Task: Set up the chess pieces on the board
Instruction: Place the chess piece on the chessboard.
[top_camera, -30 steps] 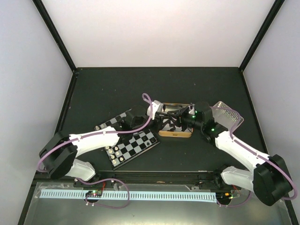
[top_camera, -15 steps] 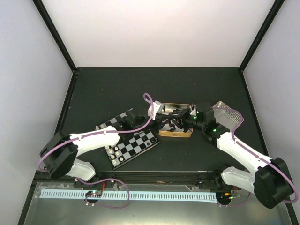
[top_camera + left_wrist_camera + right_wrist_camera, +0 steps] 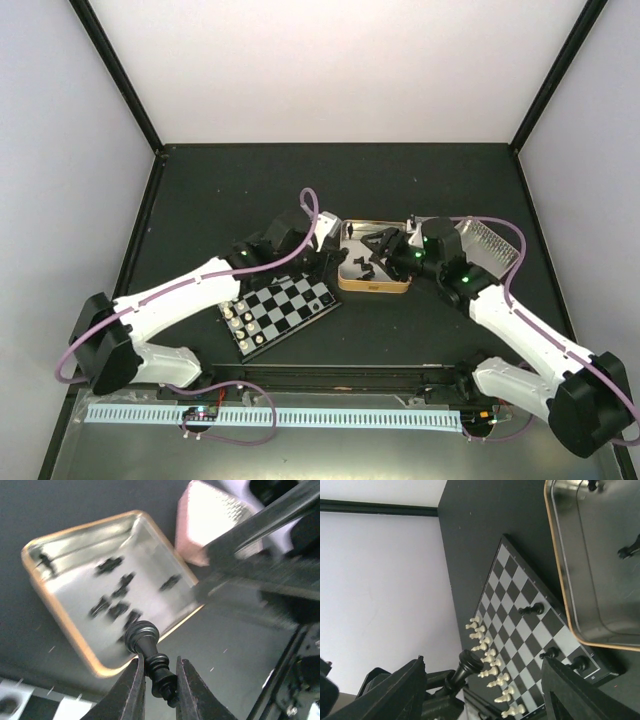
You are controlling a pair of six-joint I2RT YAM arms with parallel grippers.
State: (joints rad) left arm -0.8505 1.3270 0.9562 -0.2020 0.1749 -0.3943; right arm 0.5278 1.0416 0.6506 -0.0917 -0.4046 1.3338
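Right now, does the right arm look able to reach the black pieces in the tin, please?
Probably yes: the right gripper hangs open over the tin, and the left gripper, shut on one piece, is just outside its rim.

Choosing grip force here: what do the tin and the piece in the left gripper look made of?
Tin: likely thin metal, its silvery inside shiny and reflective, rim gold-coloured. Black chess piece in the left gripper: probably moulded plastic, smooth with a soft sheen; painted wood can't be ruled out.
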